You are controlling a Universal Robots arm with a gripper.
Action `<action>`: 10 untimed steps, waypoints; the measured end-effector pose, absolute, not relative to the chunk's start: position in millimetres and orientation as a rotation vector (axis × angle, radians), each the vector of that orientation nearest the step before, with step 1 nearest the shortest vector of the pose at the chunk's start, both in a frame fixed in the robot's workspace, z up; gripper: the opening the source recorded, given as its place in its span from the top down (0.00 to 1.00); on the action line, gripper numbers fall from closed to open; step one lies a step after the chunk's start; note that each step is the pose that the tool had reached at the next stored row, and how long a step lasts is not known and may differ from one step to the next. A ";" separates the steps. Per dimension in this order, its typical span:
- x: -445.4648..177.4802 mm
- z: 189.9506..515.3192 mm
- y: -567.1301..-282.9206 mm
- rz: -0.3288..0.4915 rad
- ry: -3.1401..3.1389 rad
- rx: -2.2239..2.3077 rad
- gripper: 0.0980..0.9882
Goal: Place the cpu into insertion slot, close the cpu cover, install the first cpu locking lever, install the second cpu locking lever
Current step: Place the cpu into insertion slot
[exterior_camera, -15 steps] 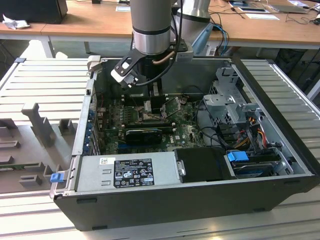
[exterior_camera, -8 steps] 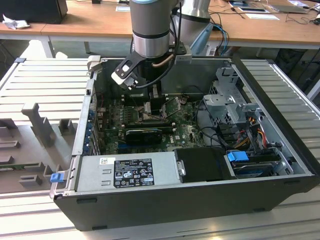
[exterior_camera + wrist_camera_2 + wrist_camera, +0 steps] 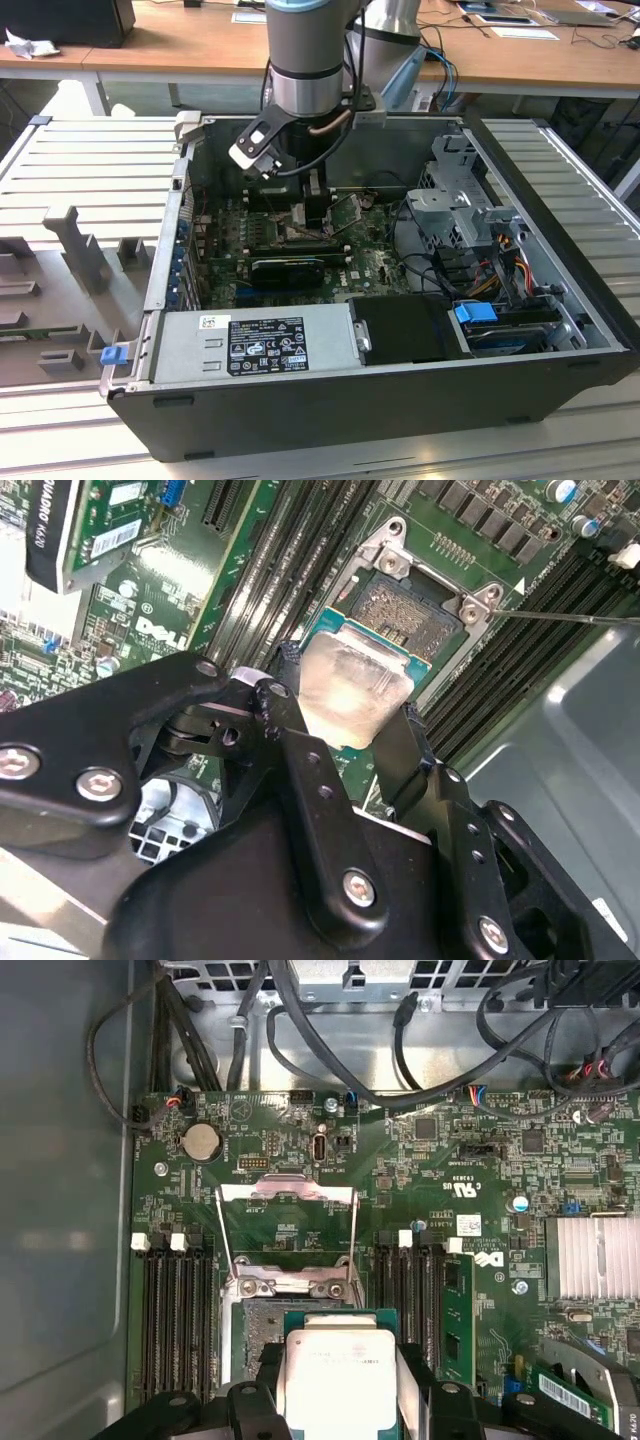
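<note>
Case (image 3: 300, 420) on ribbed table (image 3: 90, 160), desks (image 3: 180, 50) behind, tool (image 3: 347, 695) gripping cpu (image 3: 335, 1370)

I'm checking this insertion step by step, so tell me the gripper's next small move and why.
Probably a short shift to centre the cpu over the open socket before lowering it. The gripper is shut on the cpu, which in both wrist views hangs above the socket and looks offset, covering only part of it. The cpu cover lies swung open, so nothing seems to block the way.

cpu (image 3: 340, 1378) in end effector (image 3: 340, 1362), by socket (image 3: 260, 1320)
</note>
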State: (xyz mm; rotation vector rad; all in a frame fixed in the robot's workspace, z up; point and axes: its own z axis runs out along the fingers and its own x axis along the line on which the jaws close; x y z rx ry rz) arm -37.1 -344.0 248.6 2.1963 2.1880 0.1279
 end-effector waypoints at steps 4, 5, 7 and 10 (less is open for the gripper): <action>-37.1 246.3 -343.4 0.128 2.188 2.196 0.52; -37.1 246.2 -343.4 0.128 2.188 2.196 0.52; -37.0 245.1 -343.3 0.128 2.188 2.196 0.52; -37.0 242.5 -342.9 0.128 2.188 2.196 0.52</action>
